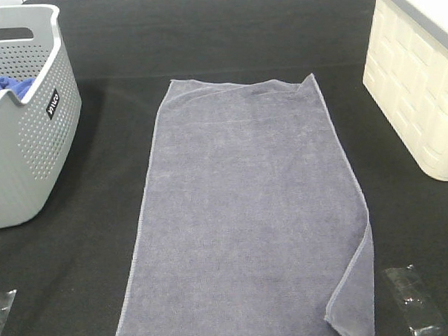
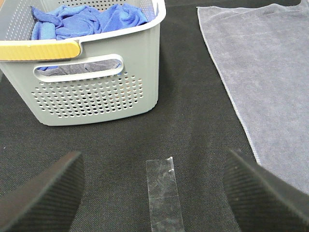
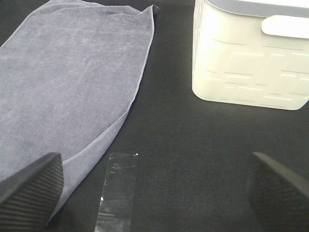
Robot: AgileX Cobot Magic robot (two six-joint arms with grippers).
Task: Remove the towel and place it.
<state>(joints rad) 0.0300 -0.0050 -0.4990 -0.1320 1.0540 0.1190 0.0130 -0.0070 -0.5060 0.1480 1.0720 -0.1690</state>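
Towel (image 1: 244, 212) lies flat between grey basket (image 1: 26, 139) and cream bin (image 1: 418, 92)

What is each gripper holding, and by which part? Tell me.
Nothing is held. The left gripper and the right gripper both stand open above the black table, and the towel lies flat, untouched.

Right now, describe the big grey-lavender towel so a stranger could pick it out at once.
Start at the black cloth-covered table, with a grey perforated plastic basket at its left and a cream plastic bin at its right. Between them the grey-lavender terry towel lies spread flat. Unlike the bright blue cloth bunched inside the basket, it is pale, spread out, one near corner folded over.
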